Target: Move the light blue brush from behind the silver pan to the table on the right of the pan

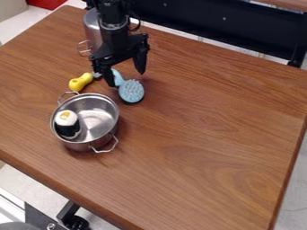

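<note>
In the camera view, the black two-finger gripper (pixel 126 79) hung over the upper left part of the wooden tabletop (pixel 210 134), with its two fingers spread well apart and nothing held between them. Nearest to it was a light-blue hairbrush (pixel 131 91), which lay on the wood with its bristles facing up. The brush's handle ran up towards the far edge and passed under the gripper, close to one finger; whether the two touched could not be told.

Just beside the brush's handle, on the side towards the tabletop's left edge, lay a yellow-handled utensil (pixel 80 82), its grey end partly hidden near the gripper. A little nearer the front edge stood an open metal saucepan (pixel 107 112) with two wire handles. Inside it, against the wall on the left, sat a toy sushi roll (pixel 66 122), white with an orange patch on top and a dark band around it. A taller metal pot (pixel 92 28) stood behind the arm, near the far left corner.

As things lay, the sushi roll was already inside the saucepan, while the hairbrush and the utensil were outside it. The brush had not been gripped or lifted, so any handling of it was judged to be at its start.
</note>
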You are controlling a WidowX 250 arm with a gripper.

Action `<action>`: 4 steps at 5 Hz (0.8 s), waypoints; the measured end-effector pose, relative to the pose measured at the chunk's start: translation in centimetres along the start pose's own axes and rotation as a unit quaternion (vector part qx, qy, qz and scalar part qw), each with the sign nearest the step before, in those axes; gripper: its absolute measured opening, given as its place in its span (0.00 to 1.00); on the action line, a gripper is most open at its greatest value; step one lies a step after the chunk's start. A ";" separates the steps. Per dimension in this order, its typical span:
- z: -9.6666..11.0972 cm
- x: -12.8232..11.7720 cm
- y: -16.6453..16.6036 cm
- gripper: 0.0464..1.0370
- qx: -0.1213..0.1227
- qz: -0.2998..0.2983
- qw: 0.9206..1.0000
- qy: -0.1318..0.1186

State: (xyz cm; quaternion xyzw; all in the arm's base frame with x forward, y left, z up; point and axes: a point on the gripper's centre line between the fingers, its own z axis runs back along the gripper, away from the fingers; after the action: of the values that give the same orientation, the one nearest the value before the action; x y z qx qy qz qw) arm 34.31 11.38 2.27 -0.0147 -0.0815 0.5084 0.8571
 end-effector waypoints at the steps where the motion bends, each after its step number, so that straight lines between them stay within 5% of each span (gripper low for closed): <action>1: -0.6 -0.3 0.1 0.96 0.005 0.000 1.000 -0.002; 4: -1.9 -1.2 0.0 0.91 0.012 -0.010 1.000 0.012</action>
State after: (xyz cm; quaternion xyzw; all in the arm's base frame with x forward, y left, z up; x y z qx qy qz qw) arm 34.04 10.46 0.29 -0.0097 -0.0655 0.5007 0.8631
